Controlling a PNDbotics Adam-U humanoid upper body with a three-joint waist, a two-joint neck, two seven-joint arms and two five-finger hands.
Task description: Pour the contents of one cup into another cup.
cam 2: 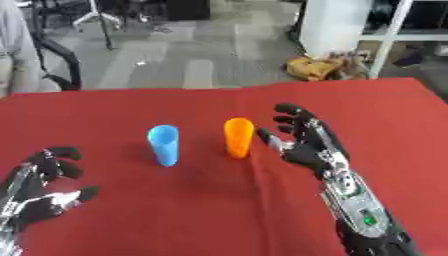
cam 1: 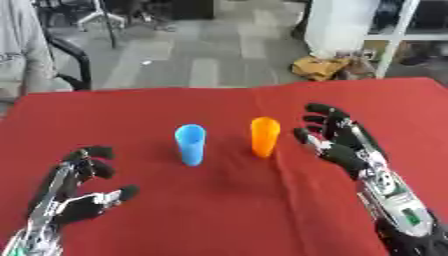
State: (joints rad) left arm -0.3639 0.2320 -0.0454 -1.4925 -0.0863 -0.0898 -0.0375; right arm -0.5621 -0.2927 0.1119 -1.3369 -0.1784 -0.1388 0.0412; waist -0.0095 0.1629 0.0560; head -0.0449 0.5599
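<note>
1. Both views are evenly and fairly brightly lit, with soft, diffuse light and no strong beam from any side.
2. The red tablecloth (cam 1: 219, 215) shows saturated colour without glare.
3. The blue cup (cam 1: 190, 144) and the orange cup (cam 1: 264, 136) cast only faint, short shadows at their bases.
4. The whole picture is soft and slightly blurred; edges of the right hand (cam 1: 337, 140) and left hand (cam 1: 77, 192) look smeared.
5. The floor and shelving beyond the table are blurrier still.
</note>
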